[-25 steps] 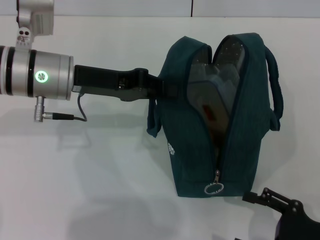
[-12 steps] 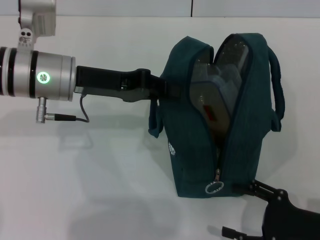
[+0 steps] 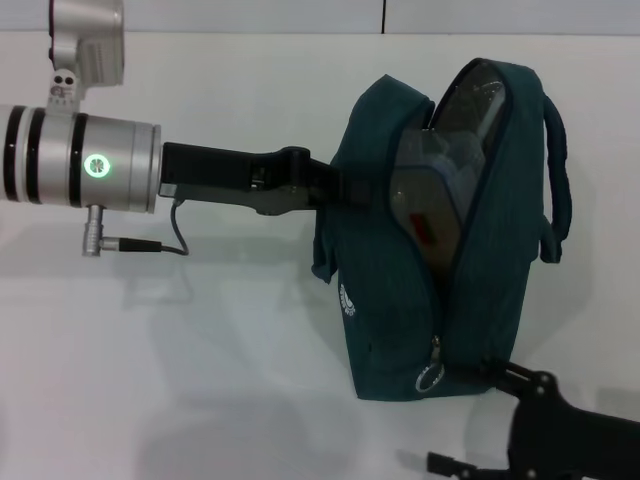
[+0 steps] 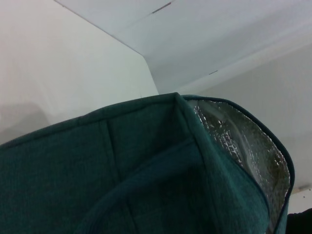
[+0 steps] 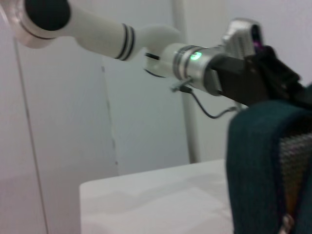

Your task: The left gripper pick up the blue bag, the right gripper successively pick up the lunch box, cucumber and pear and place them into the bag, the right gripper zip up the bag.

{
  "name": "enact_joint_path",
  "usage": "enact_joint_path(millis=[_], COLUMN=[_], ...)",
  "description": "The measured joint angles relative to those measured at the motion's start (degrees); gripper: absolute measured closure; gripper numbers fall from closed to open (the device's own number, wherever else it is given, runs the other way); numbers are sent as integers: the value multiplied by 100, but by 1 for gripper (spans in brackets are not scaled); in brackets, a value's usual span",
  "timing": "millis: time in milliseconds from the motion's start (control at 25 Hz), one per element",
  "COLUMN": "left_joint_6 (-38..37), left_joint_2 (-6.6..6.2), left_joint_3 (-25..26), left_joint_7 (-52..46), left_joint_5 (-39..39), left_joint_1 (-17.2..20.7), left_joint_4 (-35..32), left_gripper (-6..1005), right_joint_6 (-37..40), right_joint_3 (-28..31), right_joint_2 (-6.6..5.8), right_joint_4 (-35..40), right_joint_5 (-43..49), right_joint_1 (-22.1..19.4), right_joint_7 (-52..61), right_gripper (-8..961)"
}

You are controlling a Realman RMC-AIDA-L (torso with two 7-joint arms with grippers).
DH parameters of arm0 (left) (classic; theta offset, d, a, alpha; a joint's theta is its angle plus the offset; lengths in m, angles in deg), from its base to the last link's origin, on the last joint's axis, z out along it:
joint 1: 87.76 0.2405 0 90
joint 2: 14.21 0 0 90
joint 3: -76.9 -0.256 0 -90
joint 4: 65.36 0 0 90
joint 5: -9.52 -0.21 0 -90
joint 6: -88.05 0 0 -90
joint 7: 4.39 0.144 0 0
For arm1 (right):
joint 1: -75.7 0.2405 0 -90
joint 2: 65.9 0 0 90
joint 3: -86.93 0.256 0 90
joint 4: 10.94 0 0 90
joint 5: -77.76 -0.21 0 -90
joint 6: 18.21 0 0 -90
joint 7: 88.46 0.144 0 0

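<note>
Teal blue bag (image 3: 400, 300) has shifted right; right gripper (image 3: 478, 415) closer.

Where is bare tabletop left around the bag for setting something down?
The widest free patch is the white table below the left gripper and left of the blue bag. Another strip runs behind the bag. It is crowded at the bag's near right corner, where the right gripper sits by the zipper pull.
</note>
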Motion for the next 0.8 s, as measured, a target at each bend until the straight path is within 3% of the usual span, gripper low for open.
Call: enact_joint_path(millis=[160, 280, 800], left_joint_6=[9, 10, 10], left_joint_2=[-7, -20, -74], left_joint_3=[-2, -2, 19], left_joint_7=[1, 1, 1], left_joint_5=[1, 2, -14], left_joint_1=[-6, -3, 12], left_joint_4=[1, -2, -16], left_gripper=[956, 956, 956], right_joint_6=[-299, -498, -369], right_joint_3=[-1046, -1510, -1550], right_joint_2=[0, -5, -61], right_joint_4=[326, 412, 342], right_joint_5=[-840, -1266, -1395], right_joint_1=[5, -22, -369], right_joint_7=[46, 65, 9], right_gripper=[79, 79, 80])
